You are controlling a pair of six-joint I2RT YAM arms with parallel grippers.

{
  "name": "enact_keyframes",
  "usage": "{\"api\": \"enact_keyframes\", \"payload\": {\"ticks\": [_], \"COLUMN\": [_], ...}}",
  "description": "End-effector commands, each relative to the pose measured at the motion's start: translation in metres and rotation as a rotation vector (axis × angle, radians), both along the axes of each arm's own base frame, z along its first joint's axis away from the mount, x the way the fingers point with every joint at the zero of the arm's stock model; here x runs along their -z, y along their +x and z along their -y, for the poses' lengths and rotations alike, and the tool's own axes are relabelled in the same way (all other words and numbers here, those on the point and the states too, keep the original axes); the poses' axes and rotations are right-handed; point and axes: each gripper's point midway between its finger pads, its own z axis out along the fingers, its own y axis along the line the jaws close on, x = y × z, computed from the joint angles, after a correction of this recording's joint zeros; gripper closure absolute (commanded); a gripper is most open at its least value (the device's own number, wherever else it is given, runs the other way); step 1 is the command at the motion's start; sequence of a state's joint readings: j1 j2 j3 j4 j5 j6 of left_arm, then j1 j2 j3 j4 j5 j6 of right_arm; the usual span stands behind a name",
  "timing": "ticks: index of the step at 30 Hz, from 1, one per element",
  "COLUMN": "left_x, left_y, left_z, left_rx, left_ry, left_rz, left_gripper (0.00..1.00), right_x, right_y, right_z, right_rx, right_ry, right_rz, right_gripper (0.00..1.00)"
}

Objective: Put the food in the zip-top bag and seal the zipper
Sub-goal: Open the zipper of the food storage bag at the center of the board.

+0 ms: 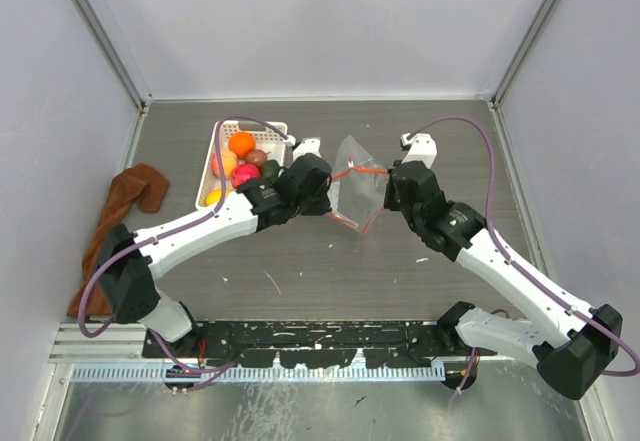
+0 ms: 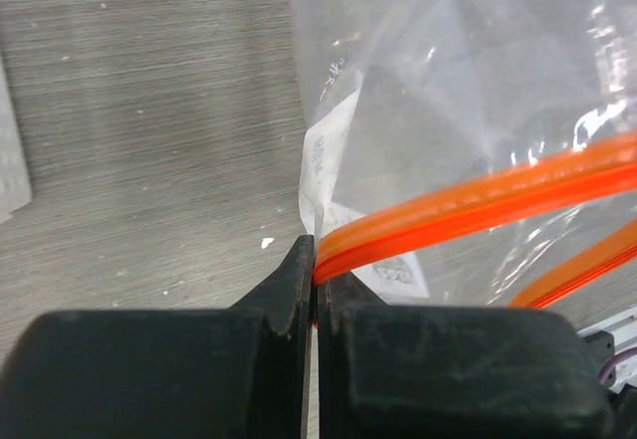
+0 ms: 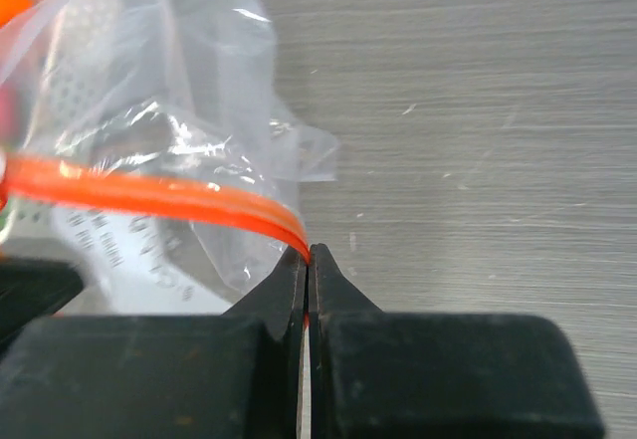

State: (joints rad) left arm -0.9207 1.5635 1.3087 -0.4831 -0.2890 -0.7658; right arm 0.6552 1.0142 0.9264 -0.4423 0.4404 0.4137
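There are two arms, left arm (image 1: 200, 226) and right arm (image 1: 505, 261), one zip-top bag (image 1: 356, 159), one white basket (image 1: 252, 124) and one brown cloth (image 1: 125, 201). Six pieces of food (image 1: 241, 143) show in the basket, some partly hidden.

The desk (image 1: 330, 261) is a grey-brown board with a fine wood grain, flecked here and there with small white specks and scratches. A white slotted basket (image 1: 208, 166) sits toward its far left. A rumpled brown cloth (image 1: 120, 206) lies off the left edge, trailing down toward the near side. Plain white walls (image 1: 320, 21) in metal framing close in three sides. Along the near edge run a scuffed black plate (image 1: 330, 341) and a ribbed pale strip (image 1: 260, 371).
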Motion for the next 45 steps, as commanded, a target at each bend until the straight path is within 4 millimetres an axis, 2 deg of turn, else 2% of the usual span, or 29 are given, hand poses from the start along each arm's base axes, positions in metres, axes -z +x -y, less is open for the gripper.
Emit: {"api": "enact_keyframes", "payload": {"ticks": [1, 3, 7, 11, 15, 21, 26, 31, 35, 38, 45], "left_x": [-0.037, -0.041, -0.044, -0.043, -0.046, -0.052, -0.058, -0.061, -0.060, -0.059, -0.064], "left_y": [0.002, -0.003, -0.016, -0.025, -0.028, -0.027, -0.028, -0.027, -0.024, -0.023, -0.022], "left_z": [-0.027, -0.026, -0.006, 0.014, 0.027, 0.036, 0.040, 0.037, 0.031, 0.029, 0.026], "left_rx": [-0.035, -0.011, 0.071, 0.121, 0.128, 0.107, 0.105, 0.094, 0.076, 0.068, 0.063], "left_ry": [0.044, 0.033, -0.046, -0.131, -0.202, -0.287, -0.328, -0.338, -0.335, -0.334, -0.348], "left_rz": [0.069, 0.059, -0.001, -0.058, -0.091, -0.103, -0.104, -0.095, -0.090, -0.089, -0.081], "left_gripper": [1.00, 1.00, 1.00, 1.00, 1.00, 1.00, 1.00, 1.00, 1.00, 1.00, 1.00], "right_x": [-0.028, -0.030, -0.030, -0.028, -0.022, -0.012, -0.005, 0.006, -0.002, -0.008, 0.021], "right_y": [0.010, 0.011, 0.011, 0.008, 0.000, -0.009, -0.011, -0.013, -0.024, -0.030, -0.029], "right_z": [0.038, 0.029, -0.006, -0.040, -0.061, -0.071, -0.074, -0.083, -0.099, -0.101, -0.096], "right_rx": [0.160, 0.122, -0.025, -0.164, -0.249, -0.298, -0.317, -0.356, -0.448, -0.478, -0.449], "right_ry": [-0.148, -0.125, -0.022, 0.075, 0.165, 0.224, 0.242, 0.264, 0.334, 0.358, 0.318], "right_rz": [0.061, 0.057, 0.038, 0.024, 0.004, -0.003, 0.013, -0.002, -0.004, 0.013, -0.033], "right_gripper": [1.00, 1.00, 0.96, 0.79, 0.65, 0.54, 0.54, 0.58, 0.56, 0.47, 0.46]}}
